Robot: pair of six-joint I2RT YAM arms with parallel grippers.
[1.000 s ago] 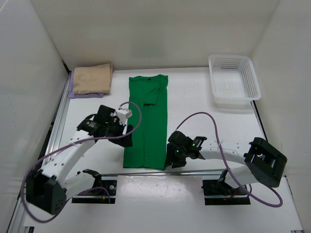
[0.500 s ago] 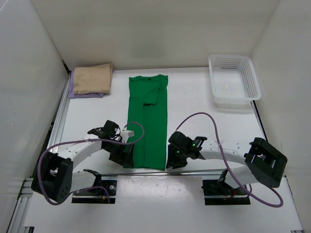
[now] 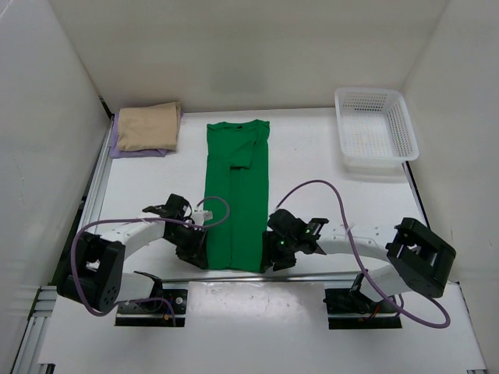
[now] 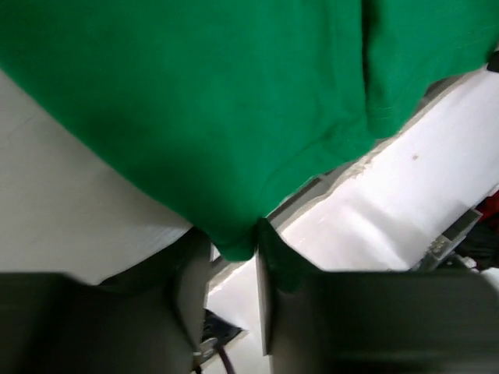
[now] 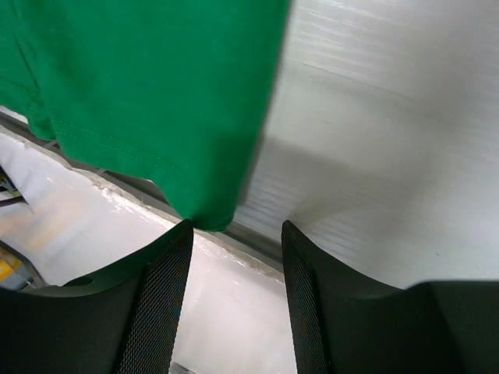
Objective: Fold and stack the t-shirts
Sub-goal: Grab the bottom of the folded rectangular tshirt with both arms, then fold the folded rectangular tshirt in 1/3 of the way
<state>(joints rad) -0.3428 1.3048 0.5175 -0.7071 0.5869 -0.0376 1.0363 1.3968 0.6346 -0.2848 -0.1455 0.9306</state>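
1. Workpiece. The bright green cloth t-shirt [image 3: 236, 195] lies flat on the white table [image 3: 312, 167]. It is already folded lengthwise into a narrow strip, with the collar at the far end and the hem at the near edge. The remaining folds appear to run crosswise, which explains why both arms are at the hem.

2. Left end effector. The left gripper [image 3: 199, 259] is at the shirt's near-left hem corner. In the left wrist view the jaws are drawn close together and the corner of the cloth fills the gap between the fingers [image 4: 195, 280]. Whether they clamp the cloth firmly cannot be determined.

3. Right end effector. The right gripper [image 3: 268, 262] is at the shirt's near-right hem corner. Its jaws are spread wide and the corner sits in line with the gap, not yet pinched. Only one finger touches the cloth.

4. Assessment. A grip on both corners would let the hem lift evenly. Closing the right jaws is likely the next requirement.

5. Surroundings. The folded tan cloth t-shirt [image 3: 148, 125] rests on the lavender purple cloth t-shirt [image 3: 117, 148], beyond and left of the green shirt's collar. This forms the stack. The white plastic mesh basket [image 3: 374, 93] stands beyond and right of the collar, well apart.
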